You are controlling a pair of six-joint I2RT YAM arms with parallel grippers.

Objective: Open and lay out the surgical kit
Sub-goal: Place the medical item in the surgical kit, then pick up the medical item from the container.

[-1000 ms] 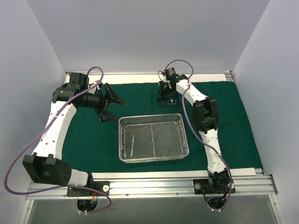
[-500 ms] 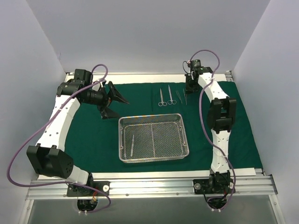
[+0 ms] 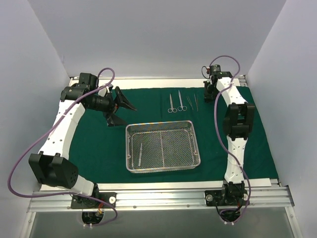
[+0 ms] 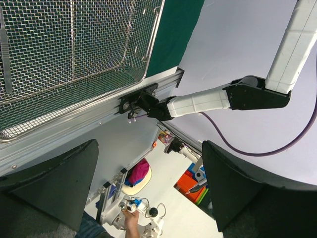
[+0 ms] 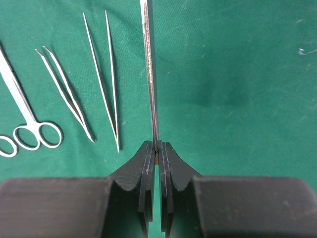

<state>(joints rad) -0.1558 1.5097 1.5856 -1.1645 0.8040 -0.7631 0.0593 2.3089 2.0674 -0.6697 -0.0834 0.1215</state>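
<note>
Overhead and wrist views, kit partly laid out. The dark green drape (image 3: 94, 148) lies spread flat over the table; the wire-mesh tray (image 3: 127, 148) sits on it at centre, on the side nearer the arm bases, with one slim tool (image 3: 140, 153) lying in its left compartment. Beyond the tray, toward the far edge of the drape, I see two scissors (image 3: 171, 103) side by side; just to their right lie two tweezers (image 5: 101, 74), none touching another. The right gripper (image 5: 155, 148) hangs over the drape just right of the tweezers; its fingers pinch a thin steel instrument (image 5: 148, 74), seen edge-on; I cannot tell whether its far tip touches the cloth. The left gripper (image 3: 130, 116) hovers left of the tray, its fingers (image 4: 54, 183) spread wide.
</note>
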